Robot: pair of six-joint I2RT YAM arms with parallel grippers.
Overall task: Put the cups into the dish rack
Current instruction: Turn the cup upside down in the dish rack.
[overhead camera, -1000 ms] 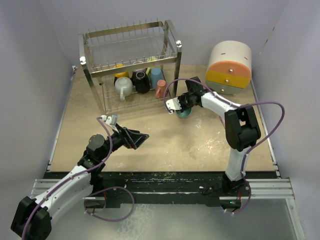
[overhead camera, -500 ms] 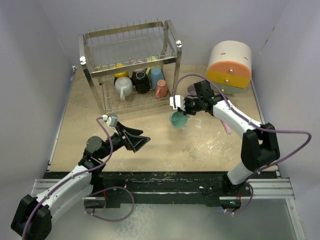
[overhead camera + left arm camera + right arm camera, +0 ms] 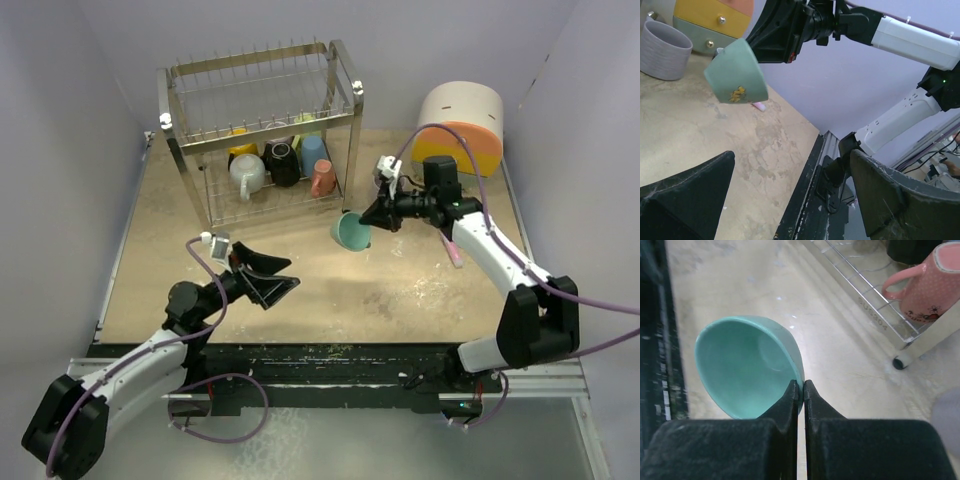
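Teal cup [image 3: 742,365] | rim pinched by right gripper [image 3: 799,386] | apparently airborne

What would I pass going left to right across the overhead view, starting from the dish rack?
The dish rack → teal cup → right gripper, shut on the cup's rim → round drawer unit.

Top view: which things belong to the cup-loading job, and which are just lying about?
Job: teal cup pinched by the right tool; dish rack with mugs on its lower tier; grey cup on the table.
Lying about: round drawer unit; pink bar.
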